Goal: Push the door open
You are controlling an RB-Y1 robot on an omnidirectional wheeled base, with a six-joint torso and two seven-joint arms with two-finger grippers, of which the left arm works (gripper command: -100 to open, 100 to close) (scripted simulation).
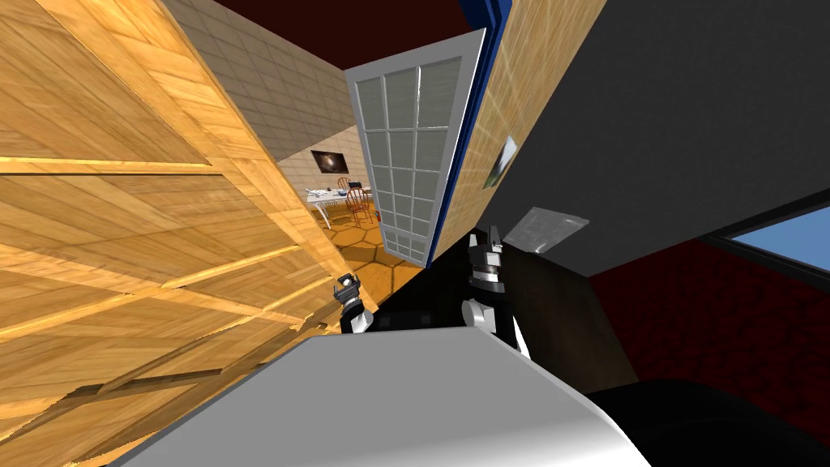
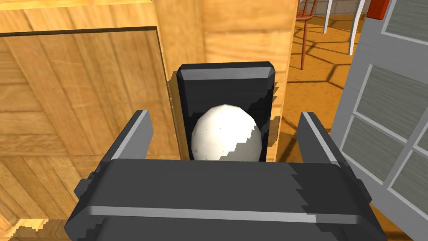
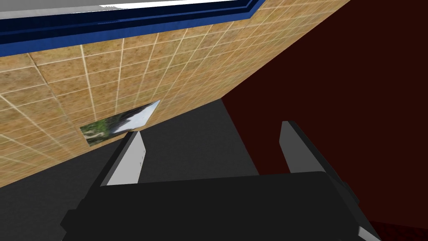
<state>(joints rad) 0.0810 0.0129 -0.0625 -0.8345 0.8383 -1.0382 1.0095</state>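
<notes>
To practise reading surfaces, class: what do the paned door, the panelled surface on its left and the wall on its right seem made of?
Paned door: white, matte frame, perhaps painted; material unclear. Its streaked grey panes suggest frosted glass. Panelled surface: wood, going by grain and board joints, with a warm sheen. Wall: square tan tiles with pale grout lines, speckled, perhaps ceramic or stone.

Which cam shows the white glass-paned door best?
Head view: the whole white glass-paned door, standing open. Left wrist view catches a few of its panes up close; right wrist view faces the tan tiled wall.
</notes>
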